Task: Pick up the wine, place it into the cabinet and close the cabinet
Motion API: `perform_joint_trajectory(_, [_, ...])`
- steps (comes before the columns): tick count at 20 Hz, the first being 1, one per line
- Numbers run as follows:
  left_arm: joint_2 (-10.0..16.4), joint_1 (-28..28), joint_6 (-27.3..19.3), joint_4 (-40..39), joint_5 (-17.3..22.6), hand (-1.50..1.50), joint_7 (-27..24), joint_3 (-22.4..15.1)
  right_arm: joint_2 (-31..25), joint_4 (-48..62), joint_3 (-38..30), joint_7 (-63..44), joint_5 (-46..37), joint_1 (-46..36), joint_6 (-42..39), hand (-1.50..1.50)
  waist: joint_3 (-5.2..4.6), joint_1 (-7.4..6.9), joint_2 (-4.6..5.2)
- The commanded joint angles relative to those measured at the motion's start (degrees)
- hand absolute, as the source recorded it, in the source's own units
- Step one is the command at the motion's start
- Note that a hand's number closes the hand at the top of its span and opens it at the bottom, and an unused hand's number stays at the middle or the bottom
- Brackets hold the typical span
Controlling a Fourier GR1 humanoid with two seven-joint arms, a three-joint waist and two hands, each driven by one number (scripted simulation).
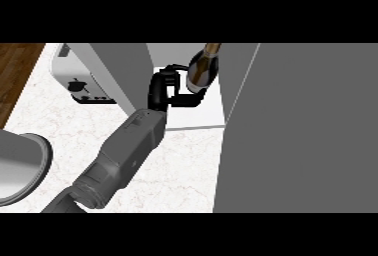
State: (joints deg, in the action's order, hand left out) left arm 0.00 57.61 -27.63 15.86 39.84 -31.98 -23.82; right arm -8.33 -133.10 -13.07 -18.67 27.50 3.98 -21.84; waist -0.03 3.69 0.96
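The robot's left hand (166,92) is gripping the wine (201,67), its black fingers curling round the bottle's lower body from the left side. The wine is standing a little tilted in the open cabinet (193,116), gold neck pointing up and away. It is sitting between the left panel (122,70) and the wide right panel (310,125), above the white cabinet floor; whether its base is touching that floor cannot be told. The grey forearm is stretching in from the lower left across the marble counter (184,170). A white toaster (80,75) is sitting just left of the left panel, and a grey round vessel (22,165) is lying at the counter's left edge.
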Motion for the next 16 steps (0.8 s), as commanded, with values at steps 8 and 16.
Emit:
perform_joint_trajectory(8, [0.0, -3.84, 0.15, -4.34, 1.3, 1.5, -4.09, -1.8, 0.69, -2.24, 1.31, 0.02, 0.15, 0.11, -0.17, -1.5, -0.08, 2.3, 0.53])
perform_joint_trajectory(16, [0.0, -2.94, 0.83, -5.95, 1.6, 1.5, -8.74, -1.47, 1.1, 0.55, 2.72, -1.08, -1.41, -4.06, 2.2, -1.5, -0.13, 1.74, 0.84])
